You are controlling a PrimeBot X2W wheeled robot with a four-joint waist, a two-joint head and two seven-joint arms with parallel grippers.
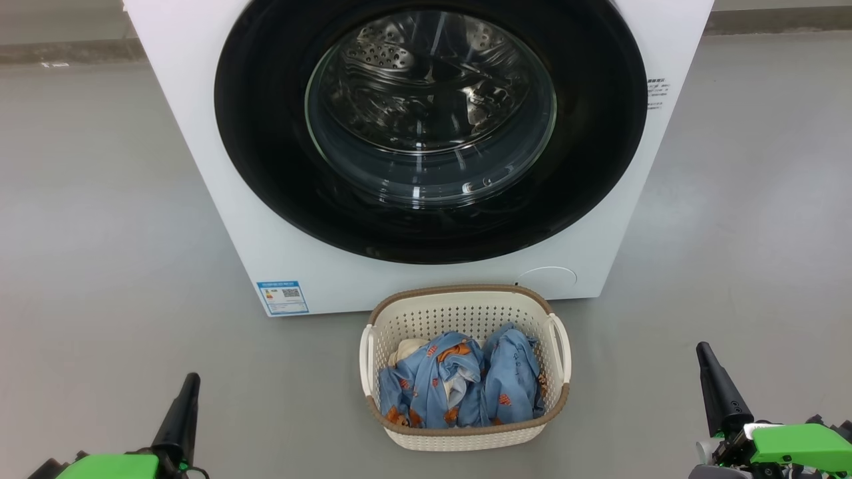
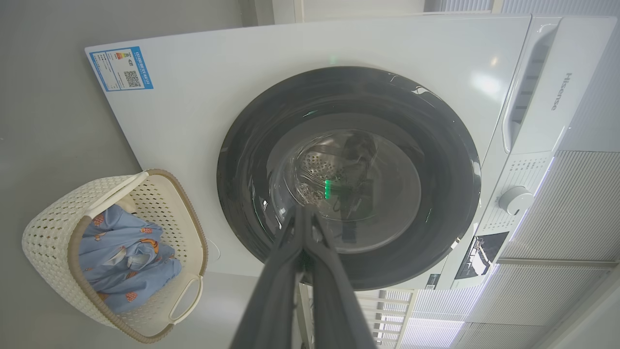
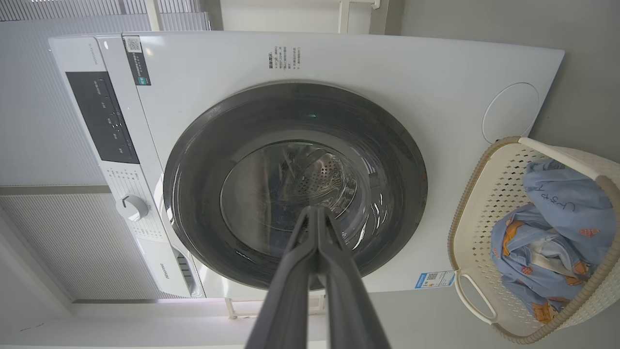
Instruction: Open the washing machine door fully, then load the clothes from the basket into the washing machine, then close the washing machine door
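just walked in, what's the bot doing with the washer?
Nothing is being handled yet. The washer has its door shut, and the basket sits on the floor right in front of it with the clothes inside. The left tool and right tool are low on either side of the basket, both shut, empty and touching nothing. Opening the door is not yet done.

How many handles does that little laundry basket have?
2. The basket has a left handle and a right handle, one white loop on each short side, just under the brown rim. Nothing hides either one.
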